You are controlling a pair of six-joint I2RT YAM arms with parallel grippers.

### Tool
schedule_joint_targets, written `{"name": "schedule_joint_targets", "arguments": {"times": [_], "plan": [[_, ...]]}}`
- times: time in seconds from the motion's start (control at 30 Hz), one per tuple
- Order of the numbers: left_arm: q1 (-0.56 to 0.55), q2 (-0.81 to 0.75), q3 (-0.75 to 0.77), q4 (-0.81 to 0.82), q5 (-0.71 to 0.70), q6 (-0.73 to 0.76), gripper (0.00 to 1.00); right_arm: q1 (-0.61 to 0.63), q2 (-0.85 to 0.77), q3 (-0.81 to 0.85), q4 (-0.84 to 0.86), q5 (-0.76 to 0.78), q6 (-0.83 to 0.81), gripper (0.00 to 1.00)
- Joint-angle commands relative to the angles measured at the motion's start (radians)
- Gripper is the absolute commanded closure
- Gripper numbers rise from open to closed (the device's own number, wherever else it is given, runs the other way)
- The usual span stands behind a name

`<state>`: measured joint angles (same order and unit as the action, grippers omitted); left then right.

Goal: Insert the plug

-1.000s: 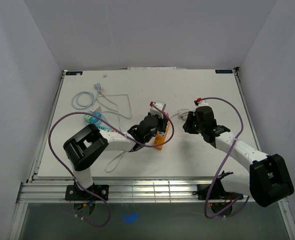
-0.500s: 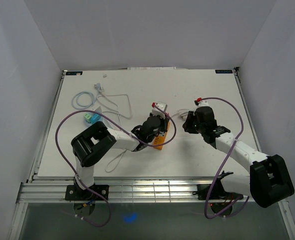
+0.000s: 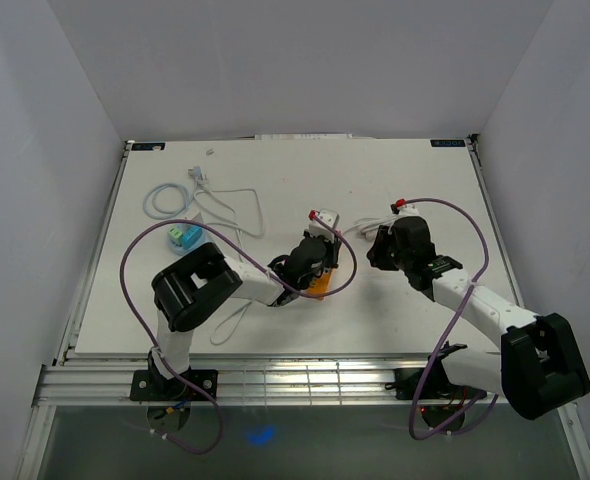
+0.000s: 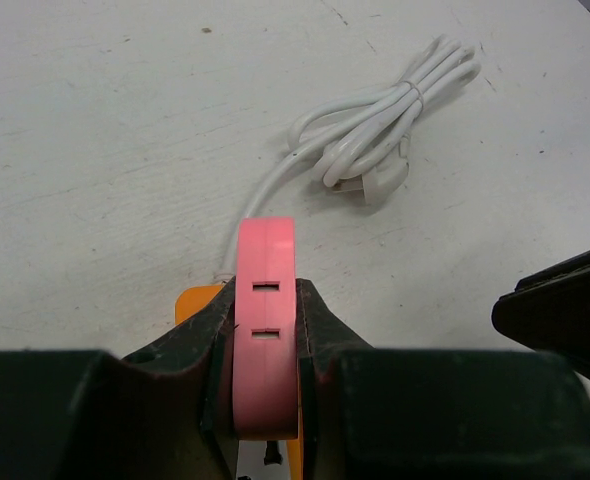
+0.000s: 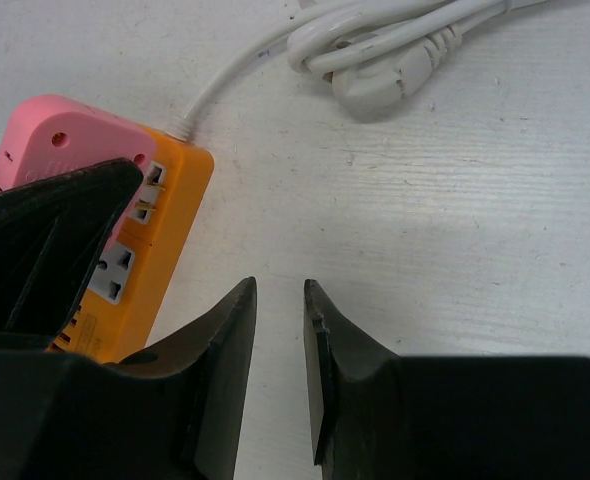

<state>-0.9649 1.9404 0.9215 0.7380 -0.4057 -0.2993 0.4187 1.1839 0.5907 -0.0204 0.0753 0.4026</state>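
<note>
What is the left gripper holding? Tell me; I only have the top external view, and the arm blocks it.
Observer: The left gripper is clamped on a pink adapter, held edge-up, with two slots facing the wrist camera.
Operator: Now report the right gripper.
Observer: The right gripper holds nothing. Its jaws are almost closed over the table, beside the orange power strip.

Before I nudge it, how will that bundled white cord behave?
Probably floppy: the white cord lies in soft loops, so it should deform, not roll. The loops look bound together, so it likely shifts as one bundle. It runs to the orange power strip and might tug it.
</note>
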Motion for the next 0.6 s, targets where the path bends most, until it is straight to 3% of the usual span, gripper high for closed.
{"name": "schedule_joint_targets", "arguments": {"times": [0.0, 0.57], "plan": [[-0.018, -0.015, 0.017, 0.014, -0.051, 0.022, 1.00, -0.004, -0.029, -0.009, 0.033, 0.000, -0.013, 0.68], [-0.017, -0.018, 0.011, -0.003, -0.102, 0.017, 1.00, -0.009, -0.047, -0.019, 0.030, -0.016, -0.010, 0.68]]}}
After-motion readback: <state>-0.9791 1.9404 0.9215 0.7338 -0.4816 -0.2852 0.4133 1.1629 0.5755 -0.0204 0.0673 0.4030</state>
